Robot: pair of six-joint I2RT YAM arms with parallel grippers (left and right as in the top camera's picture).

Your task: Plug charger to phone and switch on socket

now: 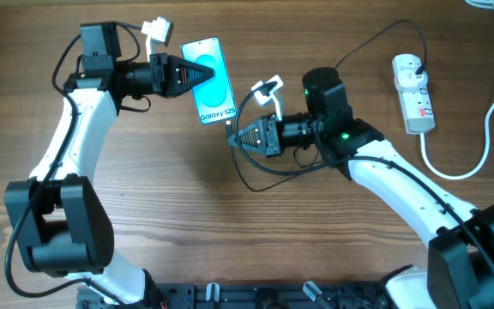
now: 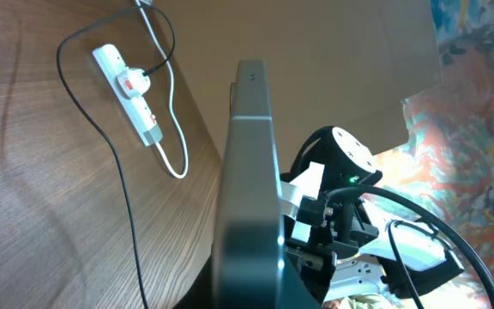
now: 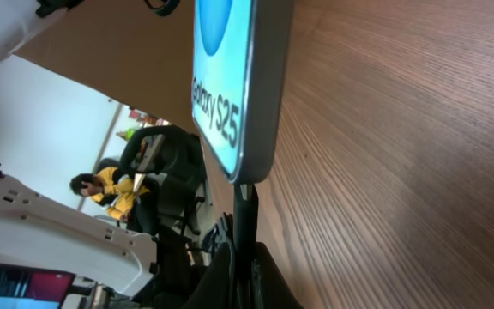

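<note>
Wood-grain table (image 1: 144, 215). Overhead: my left pincer (image 1: 189, 75) pinches the phone (image 1: 208, 81), screen reading "Galaxy S25". My right pincer (image 1: 237, 136), just below the phone, is clamped on the charger (image 1: 376, 39), its tip hidden. Well right of the phone lies the socket (image 1: 412, 93), markings unreadable. Left wrist: phone edge-on, hiding my grip. Right wrist: "Galaxy S25"; charger at the phone's bottom edge, seating unclear.

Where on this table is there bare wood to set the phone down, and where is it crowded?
Widest bare table: the middle stretch between left arm and right arm. Also the strip outside the left arm. Crowded: the centre, where left gripper holds the phone and right gripper the charger; and around the socket with its white cord.
</note>
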